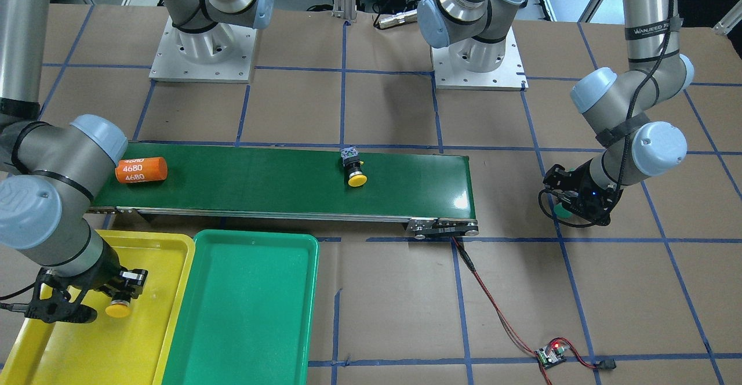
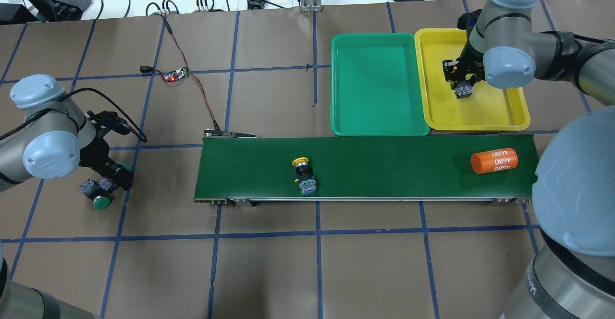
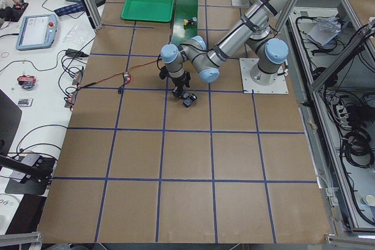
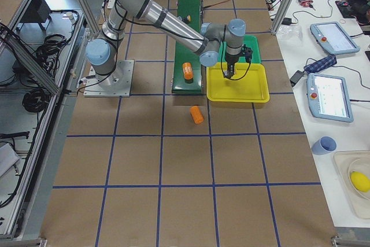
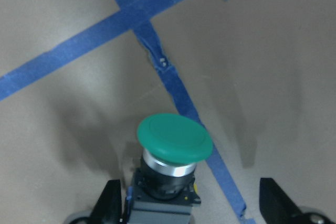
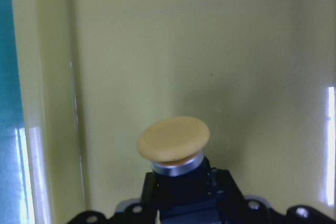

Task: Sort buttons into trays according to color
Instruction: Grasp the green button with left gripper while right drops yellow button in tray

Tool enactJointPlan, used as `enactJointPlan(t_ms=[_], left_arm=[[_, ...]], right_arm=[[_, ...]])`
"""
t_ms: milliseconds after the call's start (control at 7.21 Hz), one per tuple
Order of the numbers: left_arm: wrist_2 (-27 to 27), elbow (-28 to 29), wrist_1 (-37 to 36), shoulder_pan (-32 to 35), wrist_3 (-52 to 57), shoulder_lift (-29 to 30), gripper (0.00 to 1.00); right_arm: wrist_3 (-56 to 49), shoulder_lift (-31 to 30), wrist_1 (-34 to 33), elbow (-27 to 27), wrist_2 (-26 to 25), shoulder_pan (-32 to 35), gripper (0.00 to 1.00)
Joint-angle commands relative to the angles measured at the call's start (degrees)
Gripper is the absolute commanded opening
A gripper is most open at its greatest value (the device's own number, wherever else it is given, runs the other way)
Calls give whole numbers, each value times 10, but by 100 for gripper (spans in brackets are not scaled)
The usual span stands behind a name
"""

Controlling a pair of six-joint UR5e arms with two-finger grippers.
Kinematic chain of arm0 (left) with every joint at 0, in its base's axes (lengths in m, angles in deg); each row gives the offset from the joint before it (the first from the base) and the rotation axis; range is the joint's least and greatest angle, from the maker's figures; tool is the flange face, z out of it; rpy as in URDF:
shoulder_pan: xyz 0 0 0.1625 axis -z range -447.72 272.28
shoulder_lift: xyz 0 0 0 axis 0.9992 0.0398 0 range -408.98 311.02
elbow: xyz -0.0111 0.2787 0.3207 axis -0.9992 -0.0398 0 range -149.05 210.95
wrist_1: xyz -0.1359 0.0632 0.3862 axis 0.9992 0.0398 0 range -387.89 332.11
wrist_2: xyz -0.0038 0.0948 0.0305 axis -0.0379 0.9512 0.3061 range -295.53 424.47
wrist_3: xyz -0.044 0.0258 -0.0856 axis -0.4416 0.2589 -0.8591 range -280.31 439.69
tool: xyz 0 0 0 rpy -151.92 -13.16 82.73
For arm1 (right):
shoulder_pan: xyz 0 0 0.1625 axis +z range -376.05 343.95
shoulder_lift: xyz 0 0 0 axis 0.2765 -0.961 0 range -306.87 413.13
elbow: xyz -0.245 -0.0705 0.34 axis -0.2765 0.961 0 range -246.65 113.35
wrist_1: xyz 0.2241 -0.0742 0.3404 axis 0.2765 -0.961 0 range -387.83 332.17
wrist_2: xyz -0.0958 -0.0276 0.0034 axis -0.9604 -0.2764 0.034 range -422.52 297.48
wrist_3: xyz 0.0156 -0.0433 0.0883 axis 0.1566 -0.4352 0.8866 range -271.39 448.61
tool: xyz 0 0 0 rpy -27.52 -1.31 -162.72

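My right gripper is shut on a yellow button and holds it sideways just above the yellow tray; the cap also shows in the front view. A second yellow button lies on the dark green conveyor belt. My left gripper is open, low over the brown table at the left, with a green button lying between its fingers, nearer one finger. The overhead view shows this green cap and a second green patch beside the gripper. The green tray is empty.
An orange cylinder marked 4680 lies on the belt's end near the trays. Another orange cylinder lies on the table beside the belt. A small circuit board with red wires runs to the belt's other end.
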Motion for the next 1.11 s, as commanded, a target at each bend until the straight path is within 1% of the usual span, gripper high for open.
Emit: enactJointPlan(t_ms=[0,139,277,416,555,694,832,971], left_arm=[[-1,0,-8,1,-1,-1,0],[1,9,-9,3,-1,-13,0],[0,11,9,9,-13,-40,0],[-15,13,49,24,-75,-74,0],[-63,8,79,46,-173,-116,0],[-94,8,123,77,-301,-151,0],[-103,8,146,129,-379,-179,0],[-105,6,149,197,-485,-193,0]], right_arm=[[1,-2,-10,0,3,-2,100],[1,-5,-6,0,4,-1,100],[1,-15,-4,0,4,1,100],[1,-40,8,-7,4,4,100],[0,-72,57,-9,5,5,100],[0,-102,100,-10,5,5,100],[0,-144,158,-10,6,5,100],[-1,-192,219,-15,7,6,100]])
